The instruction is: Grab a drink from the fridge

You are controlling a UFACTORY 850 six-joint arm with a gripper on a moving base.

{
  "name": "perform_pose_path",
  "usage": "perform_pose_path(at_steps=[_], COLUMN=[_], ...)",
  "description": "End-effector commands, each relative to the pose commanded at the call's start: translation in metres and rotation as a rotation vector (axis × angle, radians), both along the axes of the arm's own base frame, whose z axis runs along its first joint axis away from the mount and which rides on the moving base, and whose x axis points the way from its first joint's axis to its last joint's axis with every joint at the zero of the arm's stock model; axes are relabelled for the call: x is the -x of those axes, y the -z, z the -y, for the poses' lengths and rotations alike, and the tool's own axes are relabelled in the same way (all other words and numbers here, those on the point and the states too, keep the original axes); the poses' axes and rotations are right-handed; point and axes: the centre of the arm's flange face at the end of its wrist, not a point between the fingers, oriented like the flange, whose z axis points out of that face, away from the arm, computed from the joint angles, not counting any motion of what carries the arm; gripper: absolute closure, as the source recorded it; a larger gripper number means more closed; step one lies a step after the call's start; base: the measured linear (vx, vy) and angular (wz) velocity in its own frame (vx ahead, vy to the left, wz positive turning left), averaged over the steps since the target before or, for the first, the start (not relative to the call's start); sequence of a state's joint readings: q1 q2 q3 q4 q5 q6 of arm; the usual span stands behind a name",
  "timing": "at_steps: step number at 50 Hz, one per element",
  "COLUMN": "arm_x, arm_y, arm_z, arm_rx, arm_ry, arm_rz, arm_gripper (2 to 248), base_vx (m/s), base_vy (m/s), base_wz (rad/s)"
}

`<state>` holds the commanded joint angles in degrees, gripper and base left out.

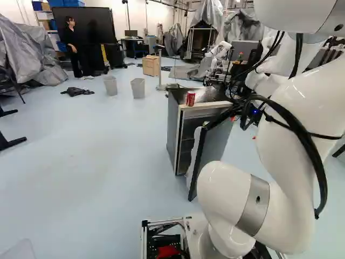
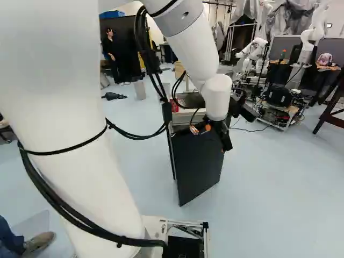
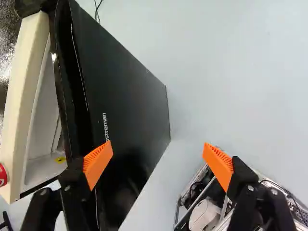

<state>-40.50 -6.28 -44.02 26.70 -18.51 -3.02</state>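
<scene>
The small fridge (image 1: pixel 173 132) stands ahead of the base, its door (image 2: pixel 198 164) partly open and its black outer face toward the right base view. Inside the gap, shelves show in the left base view; whether drinks stand there I cannot tell. A red can (image 1: pixel 190 98) is upright on the fridge top, and part of this can (image 3: pixel 3 174) shows in the wrist view. My gripper (image 2: pixel 217 133) is by the upper part of the door's outer side. In the wrist view the gripper (image 3: pixel 158 161) is open and holds nothing; one orange pad (image 3: pixel 98 163) overlaps the black door face.
Two grey bins (image 1: pixel 138 88) and a wooden box (image 1: pixel 151 66) stand beyond the fridge. Another robot (image 2: pixel 252 51) is at the back, with a cart of equipment (image 2: pixel 277 110) right of the fridge. A person's shoe (image 2: pixel 38 242) shows at the left of the right base view.
</scene>
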Motion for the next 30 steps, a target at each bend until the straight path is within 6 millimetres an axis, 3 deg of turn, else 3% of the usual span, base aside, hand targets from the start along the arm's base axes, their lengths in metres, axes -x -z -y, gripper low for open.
perform_pose_path(at_steps=[12,30], arm_x=[0.002,-0.006], arm_y=[0.001,0.022], arm_z=[-0.008,0.000], arm_rx=[0.001,0.007], arm_ry=[-0.009,0.000], arm_rz=[-0.001,-0.018], arm_gripper=[3,3], base_vx=[0.000,0.000], base_vy=[0.000,0.000], base_wz=[0.000,0.000])
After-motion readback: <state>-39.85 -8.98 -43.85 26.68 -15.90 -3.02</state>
